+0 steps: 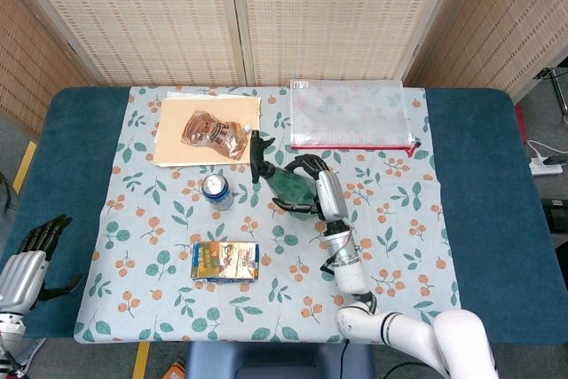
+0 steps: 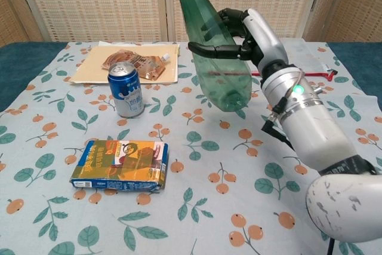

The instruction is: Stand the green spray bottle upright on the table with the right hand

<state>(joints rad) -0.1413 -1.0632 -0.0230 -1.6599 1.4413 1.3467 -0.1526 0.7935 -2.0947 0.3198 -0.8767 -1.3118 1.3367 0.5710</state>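
Note:
My right hand (image 1: 312,185) (image 2: 242,31) grips the green spray bottle (image 1: 282,178) (image 2: 210,52) around its body. The bottle hangs above the table, nearly upright but tilted, its black trigger head leaning up and to the left; its top runs out of the chest view. Its base floats over the floral cloth (image 1: 390,246) near the middle of the table. My left hand (image 1: 34,265) is held open above the table's front left corner, holding nothing.
A blue drink can (image 1: 216,191) (image 2: 126,89) stands left of the bottle. A flat snack box (image 1: 225,261) (image 2: 121,164) lies in front of it. A brown pouch (image 1: 211,132) on a tan folder (image 1: 174,144) and a clear zip bag (image 1: 351,114) lie at the back.

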